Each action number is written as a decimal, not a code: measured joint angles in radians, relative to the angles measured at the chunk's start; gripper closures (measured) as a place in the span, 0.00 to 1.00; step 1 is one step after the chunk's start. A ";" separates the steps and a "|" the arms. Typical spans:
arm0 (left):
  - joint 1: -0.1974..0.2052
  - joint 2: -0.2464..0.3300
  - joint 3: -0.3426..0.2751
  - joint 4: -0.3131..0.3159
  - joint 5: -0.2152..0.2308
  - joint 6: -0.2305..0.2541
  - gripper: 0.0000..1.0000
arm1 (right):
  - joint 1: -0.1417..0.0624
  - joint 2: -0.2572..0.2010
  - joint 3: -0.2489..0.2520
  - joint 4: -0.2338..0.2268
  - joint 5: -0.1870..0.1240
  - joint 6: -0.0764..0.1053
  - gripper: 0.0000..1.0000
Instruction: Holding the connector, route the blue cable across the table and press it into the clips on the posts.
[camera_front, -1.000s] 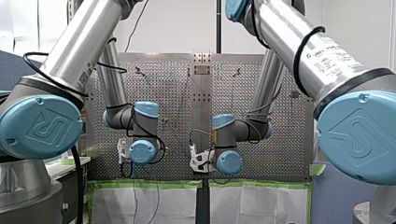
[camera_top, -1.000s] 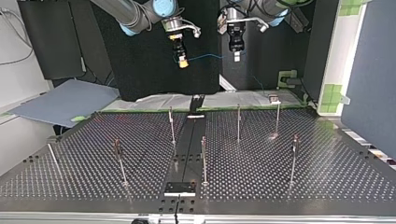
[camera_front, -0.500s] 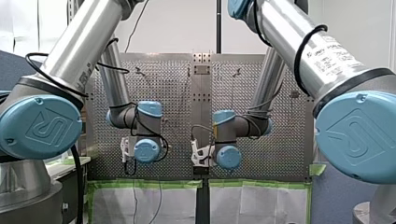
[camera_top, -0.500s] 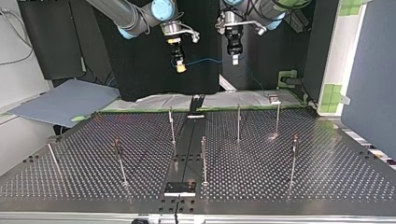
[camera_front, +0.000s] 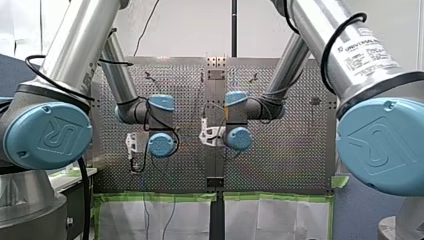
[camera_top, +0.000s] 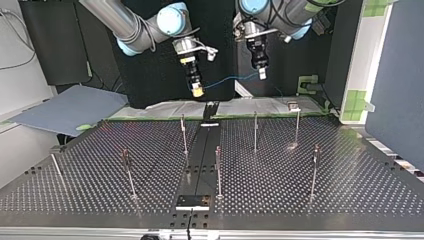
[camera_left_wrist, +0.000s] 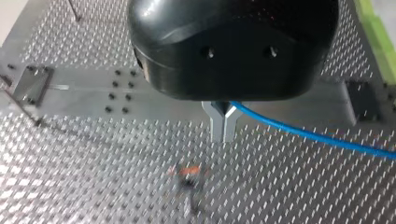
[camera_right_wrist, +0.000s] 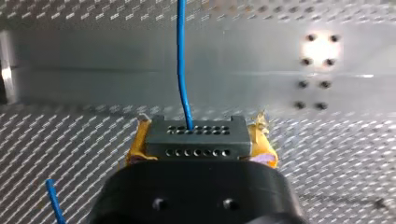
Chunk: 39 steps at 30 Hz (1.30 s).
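- My right gripper (camera_top: 198, 90) clamps its yellow pads (camera_right_wrist: 264, 142) on the grey connector (camera_right_wrist: 196, 138), held above the perforated table (camera_right_wrist: 336, 158).
- The blue cable (camera_right_wrist: 181, 60) leaves the connector's face.
- Near the connector, my left gripper (camera_left_wrist: 224, 125) pinches that cable, its metal fingers closed together.

Both my jaws hang above the post tops; thin upright posts (camera_top: 255, 131) stand well apart on the tabletop (camera_top: 350, 190), with wide lanes between them; the blue cable (camera_top: 227, 80) strung between my two jaws bars that gap; something blurred sits under my left jaws.
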 joint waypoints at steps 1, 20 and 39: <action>0.008 0.010 0.003 -0.010 -0.010 0.004 1.00 | 0.000 -0.008 -0.008 0.008 -0.008 0.002 1.00; 0.135 0.162 0.060 -0.162 -0.007 -0.021 1.00 | 0.022 -0.154 -0.118 0.165 -0.106 0.009 1.00; 0.146 0.330 0.085 -0.289 0.021 -0.049 1.00 | 0.056 -0.087 -0.229 0.270 -0.128 0.011 1.00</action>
